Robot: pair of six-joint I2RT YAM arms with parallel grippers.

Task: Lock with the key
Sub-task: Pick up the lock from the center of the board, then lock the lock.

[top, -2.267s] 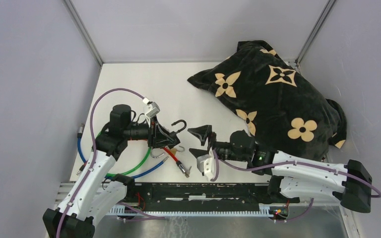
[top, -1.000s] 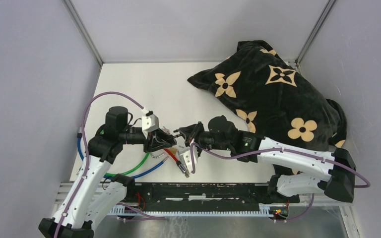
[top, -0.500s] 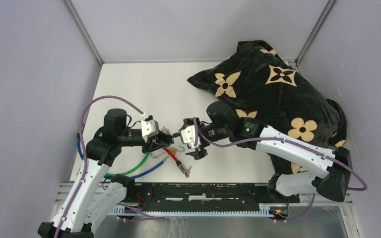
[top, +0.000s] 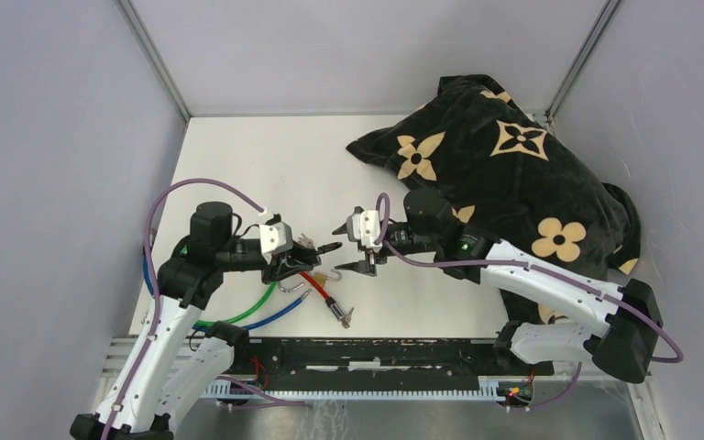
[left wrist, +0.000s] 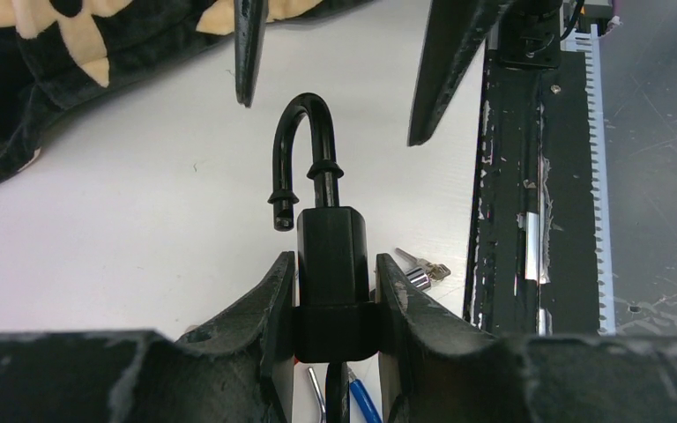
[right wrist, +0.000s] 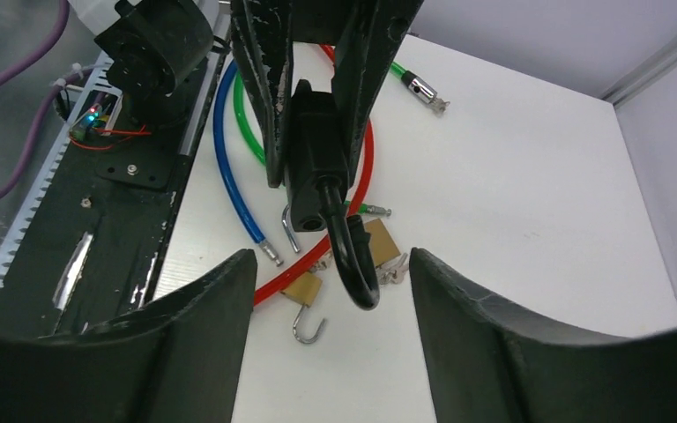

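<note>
Right gripper [top: 346, 248] is closing, jaws still apart, near the one black padlock [left wrist: 331, 231] clamped in left gripper [left wrist: 335, 262]; two brass padlocks [right wrist: 302, 288] lie below.

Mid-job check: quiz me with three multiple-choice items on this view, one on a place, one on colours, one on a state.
1. Where is the black padlock? A on the cushion; B gripped in the left end effector; C on the rail.
2. The cables on the table are: A red, green, blue; B yellow, white, black; C all grey.
3. The padlock's shackle is: A shut; B missing; C open.
Key: B, the fingers clamp its body; A, the right wrist view shows those three colours; C, its free end hangs outside the body.
</note>
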